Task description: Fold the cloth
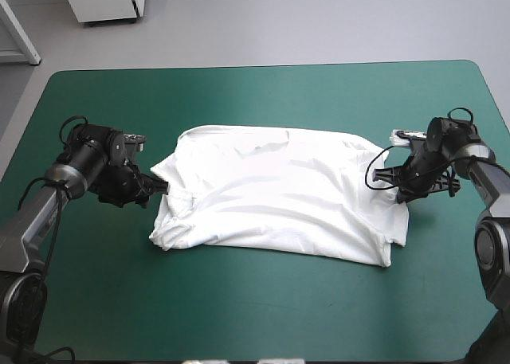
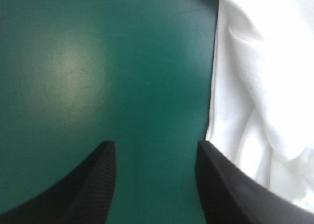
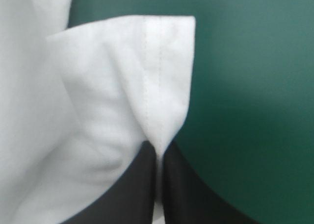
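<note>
Mid-table on the teal-green cover (image 1: pixel 255 300) lies the T-shirt (image 1: pixel 279 193) (rumpled at its left edge). The left gripper (image 2: pixel 154 148) gapes empty beside that edge; the right gripper (image 3: pixel 159 150) pinches its stitched hem

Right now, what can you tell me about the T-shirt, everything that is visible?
The T-shirt is white, thin-looking cloth, lying spread and mostly flat at the middle of the teal-green cover, with soft wrinkles and a rumpled, bunched left side. The right gripper is shut on a stitched hem at its right edge, pinching a small peak. The left gripper stands open at the left edge, bare cover between its fingers and the cloth just beside one finger; contact there is unclear.
</note>
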Robot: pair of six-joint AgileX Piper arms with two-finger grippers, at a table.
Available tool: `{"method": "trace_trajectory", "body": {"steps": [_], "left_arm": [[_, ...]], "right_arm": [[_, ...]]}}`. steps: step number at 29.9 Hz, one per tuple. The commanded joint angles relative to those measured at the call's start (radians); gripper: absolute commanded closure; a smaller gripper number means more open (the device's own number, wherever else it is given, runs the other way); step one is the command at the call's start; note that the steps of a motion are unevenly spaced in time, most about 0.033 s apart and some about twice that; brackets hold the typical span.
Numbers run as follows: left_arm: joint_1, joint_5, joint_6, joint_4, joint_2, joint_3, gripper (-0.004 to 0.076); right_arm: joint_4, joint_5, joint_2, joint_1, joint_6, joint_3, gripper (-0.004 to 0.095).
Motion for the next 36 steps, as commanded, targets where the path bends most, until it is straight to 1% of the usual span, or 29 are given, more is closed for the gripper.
{"method": "trace_trajectory", "body": {"steps": [1, 6, 9, 13, 16, 21, 25, 28, 31, 32, 34, 36], "left_arm": [[-0.001, -0.007, 0.002, -0.005, -0.044, -0.028, 0.036], [-0.001, -0.007, 0.002, -0.007, -0.044, -0.028, 0.036], [-0.001, -0.01, 0.002, -0.007, -0.044, -0.028, 0.036], [-0.001, -0.018, 0.002, -0.01, -0.044, -0.028, 0.036], [-0.001, -0.018, 0.002, -0.012, -0.044, -0.028, 0.036], [-0.001, -0.014, 0.002, -0.013, -0.044, -0.028, 0.036], [-0.001, -0.014, 0.002, -0.013, -0.044, -0.028, 0.036], [-0.001, -0.014, 0.002, -0.013, -0.044, -0.028, 0.036], [-0.001, -0.018, 0.002, -0.013, -0.044, -0.028, 0.036], [-0.001, -0.02, 0.002, -0.013, -0.044, -0.028, 0.036], [-0.001, -0.022, 0.002, -0.013, -0.044, -0.028, 0.036], [-0.001, -0.022, 0.002, -0.013, -0.044, -0.028, 0.036]], "right_arm": [[0.035, 0.038, -0.058, -0.001, -0.01, -0.04, 0.0925], [0.077, 0.062, -0.127, 0.001, -0.01, -0.105, 0.0925], [0.137, 0.099, -0.159, 0.01, -0.04, -0.16, 0.0925], [0.23, 0.142, -0.163, 0.052, -0.08, -0.214, 0.0925], [0.301, 0.123, -0.163, 0.113, -0.104, -0.219, 0.0925], [0.313, 0.062, -0.128, 0.228, -0.106, -0.217, 0.0925], [0.333, 0.023, -0.075, 0.266, -0.104, -0.217, 0.0925], [0.335, 0.026, -0.029, 0.271, -0.111, -0.217, 0.0913], [0.335, 0.047, 0.015, 0.271, -0.125, -0.217, 0.0806], [0.34, 0.057, 0.027, 0.271, -0.13, -0.217, 0.0734], [0.363, 0.067, 0.041, 0.271, -0.135, -0.217, 0.062], [0.412, 0.075, 0.043, 0.271, -0.156, -0.217, 0.0502]]}}
